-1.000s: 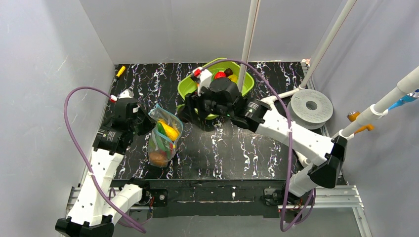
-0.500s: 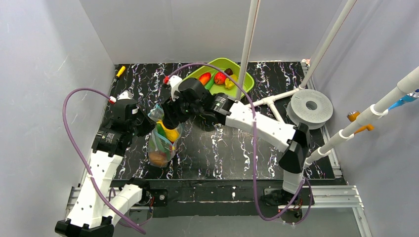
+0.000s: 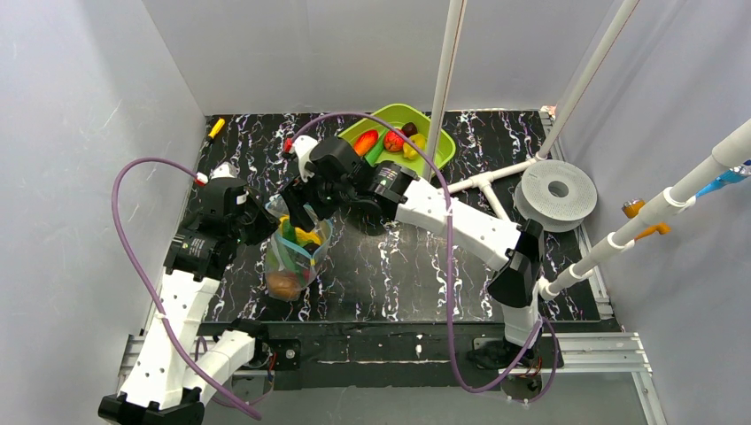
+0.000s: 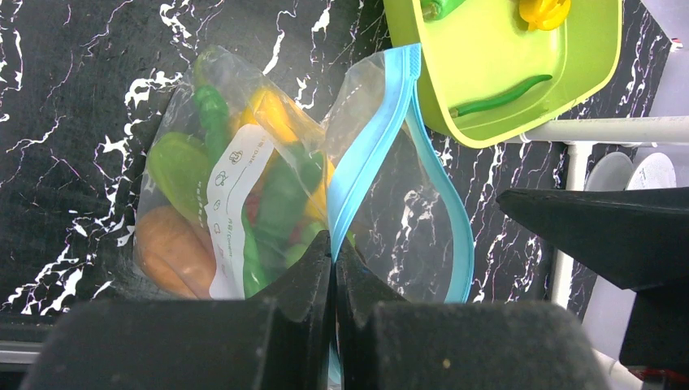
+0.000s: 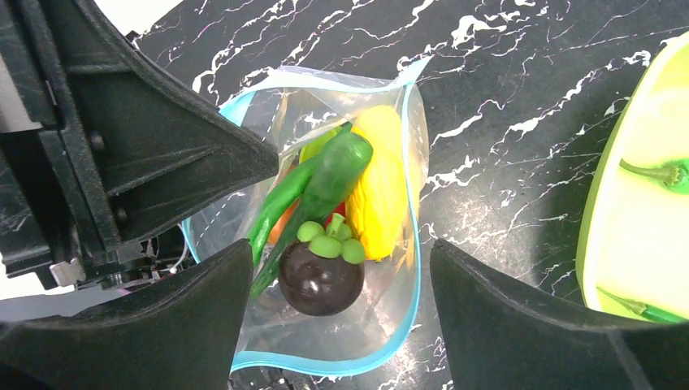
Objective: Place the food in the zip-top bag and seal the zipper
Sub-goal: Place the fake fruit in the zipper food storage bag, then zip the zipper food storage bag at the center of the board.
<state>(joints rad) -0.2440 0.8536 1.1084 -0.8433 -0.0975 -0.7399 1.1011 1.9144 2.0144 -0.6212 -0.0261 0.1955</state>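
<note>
- Swinging leftward from above the lime-green tray point(image 3: 443, 146), the right end effector point(image 5: 340, 252) had come to hang over the mouth of the zip-top bag point(image 3: 292, 257), which had kept its spot on the left part of the desk point(image 3: 425, 266).
- At far left, the left end effector point(image 4: 333, 244) had its fingers pressed together, pinching the zipper point(image 4: 366, 154) at the bag's near rim.
- Just right of it, the bag's mouth gaped, the blue-teal strip forming an open loop, and the white label point(image 4: 231, 211) faced the left wrist camera.
- Inside lay the food point(image 5: 357, 203): a brown-orange piece point(image 4: 171, 252) at the bottom, a yellow piece point(image 5: 382, 187), a long green pepper point(image 5: 337, 166), and a dark purple mangosteen point(image 5: 321, 280) on top.
- Over that mouth, the right end effector's fingers were spread wide, with the mangosteen between them but clear of both.
- Farther right, at the back of the desk, the tray held a red piece point(image 3: 394, 140) and a few others.
</note>
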